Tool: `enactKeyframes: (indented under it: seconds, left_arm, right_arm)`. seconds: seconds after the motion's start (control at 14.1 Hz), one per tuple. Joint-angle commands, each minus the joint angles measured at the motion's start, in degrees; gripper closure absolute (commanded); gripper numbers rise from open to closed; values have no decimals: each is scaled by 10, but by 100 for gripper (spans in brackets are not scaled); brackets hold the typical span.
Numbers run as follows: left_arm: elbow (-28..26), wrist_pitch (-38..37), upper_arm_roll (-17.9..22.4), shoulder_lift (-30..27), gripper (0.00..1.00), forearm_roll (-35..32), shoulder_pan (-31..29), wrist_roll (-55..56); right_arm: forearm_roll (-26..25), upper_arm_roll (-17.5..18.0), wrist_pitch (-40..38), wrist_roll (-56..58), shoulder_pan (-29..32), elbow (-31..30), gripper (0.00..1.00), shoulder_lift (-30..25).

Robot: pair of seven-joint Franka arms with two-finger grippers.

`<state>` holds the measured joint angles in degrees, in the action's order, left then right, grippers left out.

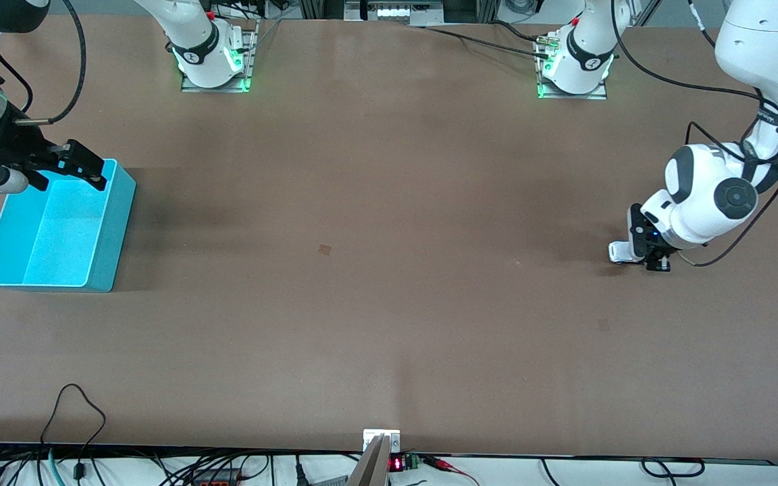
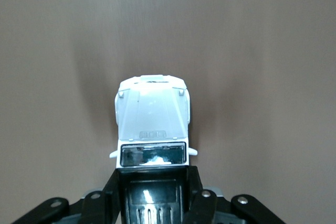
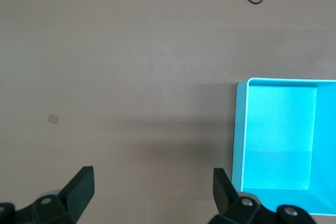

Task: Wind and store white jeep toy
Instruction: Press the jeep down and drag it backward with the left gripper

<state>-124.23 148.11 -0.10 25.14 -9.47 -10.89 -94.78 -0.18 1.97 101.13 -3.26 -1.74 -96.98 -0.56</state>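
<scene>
The white jeep toy (image 2: 152, 121), small and boxy with a black roof panel, is clamped at its rear by the left gripper (image 1: 639, 255), low on the brown table (image 1: 389, 270) at about 3 o'clock, probably for pulling back to wind it. The right gripper (image 1: 68, 165) waits, fingers apart, over the cyan plastic bin (image 1: 38, 270) at 9 o'clock. No readable writing is seen.

White jeep toy (image 2: 152, 121), upright, on table
</scene>
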Motion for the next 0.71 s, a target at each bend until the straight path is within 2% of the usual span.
enactKeyframes:
  seconds: [0.0, 0.64]
  left_arm:
    - [8, 6, -3, 56, 98, -13, -34, -24]
    - [9, 19, -1, 60, 98, -13, -54, -54]
  right_arm:
    - [5, 0, 2, 5, 2, -5, 0, -8]
    - [5, 1, 2, 4, 1, -5, 0, -8]
